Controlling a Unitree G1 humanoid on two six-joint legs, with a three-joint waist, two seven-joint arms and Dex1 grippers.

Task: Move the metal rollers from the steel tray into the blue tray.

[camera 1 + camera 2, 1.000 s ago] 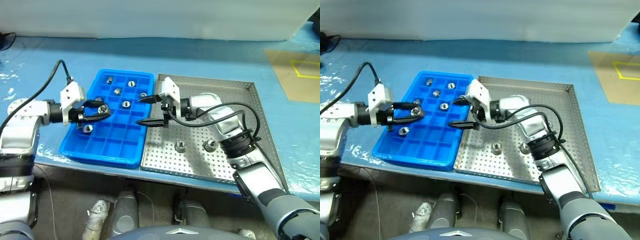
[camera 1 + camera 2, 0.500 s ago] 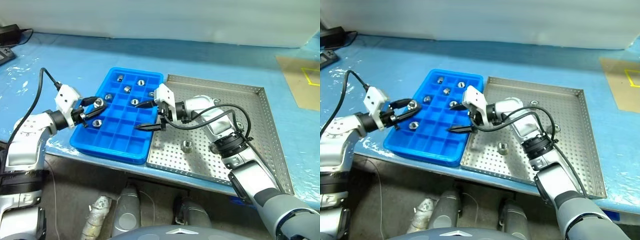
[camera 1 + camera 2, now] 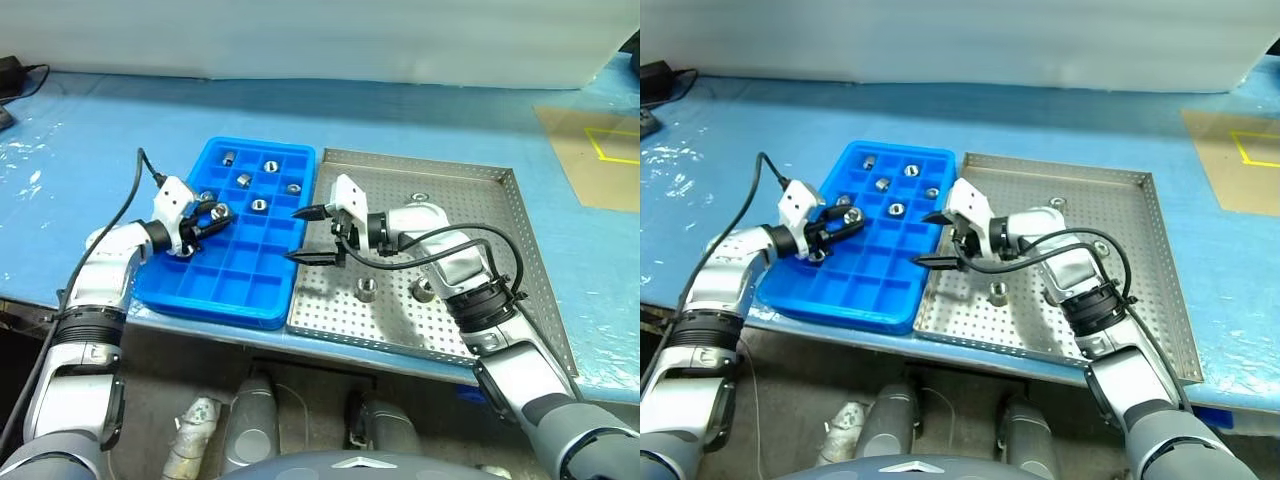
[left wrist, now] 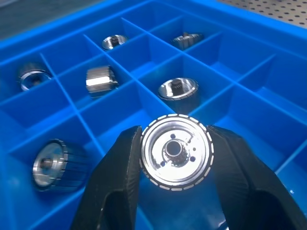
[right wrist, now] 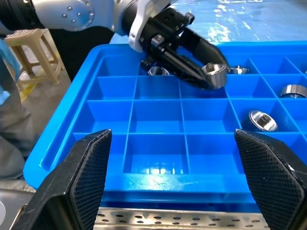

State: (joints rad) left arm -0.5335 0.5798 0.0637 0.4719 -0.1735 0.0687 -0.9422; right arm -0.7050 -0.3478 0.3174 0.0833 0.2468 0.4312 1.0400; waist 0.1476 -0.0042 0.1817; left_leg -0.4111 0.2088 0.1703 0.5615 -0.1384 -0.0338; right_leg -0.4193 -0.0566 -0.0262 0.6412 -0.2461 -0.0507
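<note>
The left gripper [image 4: 175, 158] pinches a shiny ridged metal roller [image 4: 176, 151] above the bright blue compartmented plastic tray [image 3: 262, 290]. Best lower it squarely over an empty cell before letting go. The right gripper [image 3: 303, 235] waits spread beside that tray.

Shiny silver metal rollers [image 3: 368, 290] lie lower centre on the perforated square steel tray [image 3: 500, 300]; others fill upper compartments of the bright blue gridded plastic tray [image 3: 235, 285], centre-left.

My blue-covered surface [image 3: 420, 110] carries the blue tray [image 3: 232, 288], with the steel tray [image 3: 520, 260] touching its right side.
</note>
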